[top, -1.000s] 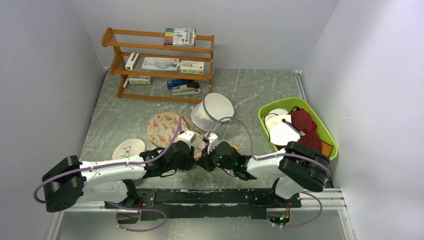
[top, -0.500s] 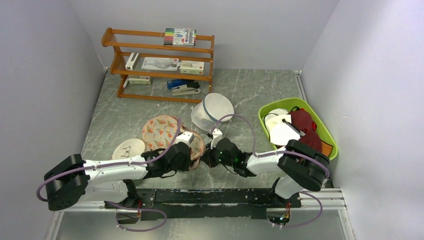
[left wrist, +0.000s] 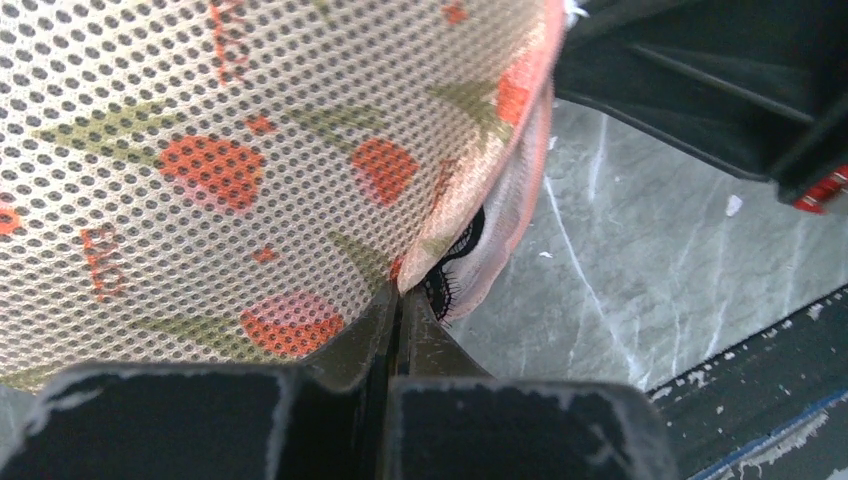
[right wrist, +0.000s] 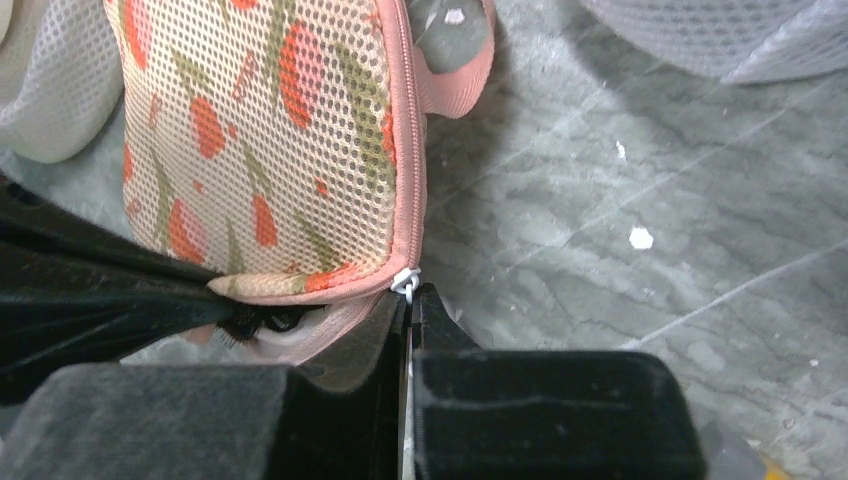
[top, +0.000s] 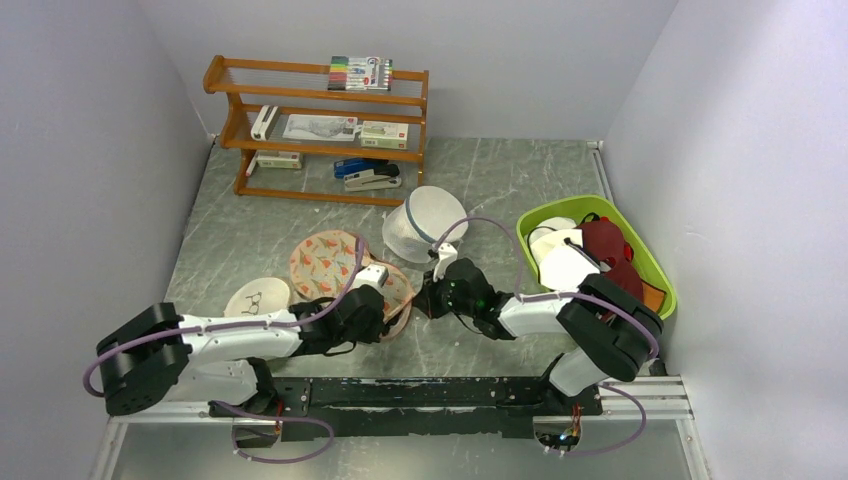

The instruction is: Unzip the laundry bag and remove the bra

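Note:
The laundry bag (top: 335,262) lies flat on the table, beige mesh with orange and green print. My left gripper (left wrist: 400,295) is shut on the top fabric edge of the bag (left wrist: 250,150) at its near lobe. My right gripper (right wrist: 408,295) is shut on the white zip pull (right wrist: 403,282) at the corner of the bag (right wrist: 260,150). The zip is parted beside the pull. Black lace of the bra (left wrist: 455,262) shows in that gap, mostly hidden inside. In the top view the left gripper (top: 392,318) and right gripper (top: 423,302) meet at the bag's near right end.
A white mesh cylinder (top: 425,222) stands just behind the right gripper. A round cream cap (top: 255,297) lies left of the bag. A green basket (top: 640,250) of clothes sits at the right, and a wooden rack (top: 318,130) at the back.
The left gripper has closed on the bag's edge. The right gripper, still shut on the zip pull, has moved away from the arm bases, and the bag has shifted slightly.

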Tool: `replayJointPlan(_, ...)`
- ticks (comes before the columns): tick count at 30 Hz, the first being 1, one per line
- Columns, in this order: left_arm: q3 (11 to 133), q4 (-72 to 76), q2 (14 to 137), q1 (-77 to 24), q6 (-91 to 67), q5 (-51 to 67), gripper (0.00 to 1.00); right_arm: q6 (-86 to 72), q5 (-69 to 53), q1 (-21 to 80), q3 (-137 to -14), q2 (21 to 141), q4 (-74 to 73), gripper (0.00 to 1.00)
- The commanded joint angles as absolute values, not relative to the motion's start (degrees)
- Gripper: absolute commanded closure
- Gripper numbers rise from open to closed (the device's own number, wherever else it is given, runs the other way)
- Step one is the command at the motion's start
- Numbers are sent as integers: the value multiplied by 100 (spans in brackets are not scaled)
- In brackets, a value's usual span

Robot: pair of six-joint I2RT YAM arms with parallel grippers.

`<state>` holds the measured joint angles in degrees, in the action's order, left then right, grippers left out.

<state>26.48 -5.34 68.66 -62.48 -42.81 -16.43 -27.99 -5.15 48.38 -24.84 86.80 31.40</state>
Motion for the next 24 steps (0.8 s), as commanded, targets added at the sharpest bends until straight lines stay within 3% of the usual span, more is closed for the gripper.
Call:
replayJointPlan(1, 2913, -1361, 7349, -6245, -4550, -1958, 93, -2769, -525, 4846, -2208, 8477, 3296, 100)
replayJointPlan(6, 3469, -2208, 7771, -6231, -4882, -2737, 92, -3052, -456, 5476, -1817, 8324, 3464, 100)
replayJointPlan(12, 3765, -2797, 7440, -6223, -4931, -2782, 81, -3343, -429, 6207, -1711, 8405, 4034, 100)
replayJointPlan(15, 3623, -2789, 7041, -6224, -5019, -2333, 67, -3479, -441, 6234, -1673, 8528, 4468, 100)
replayJointPlan(20, 3319, -2440, 6283, -6223, -4918, -1313, 34, -3429, -516, 6237, -1896, 8680, 4638, 100)
replayJointPlan(24, 3229, -2137, 5937, -6249, -4720, -790, 27, -3469, -584, 6219, -2005, 8842, 4719, 100)
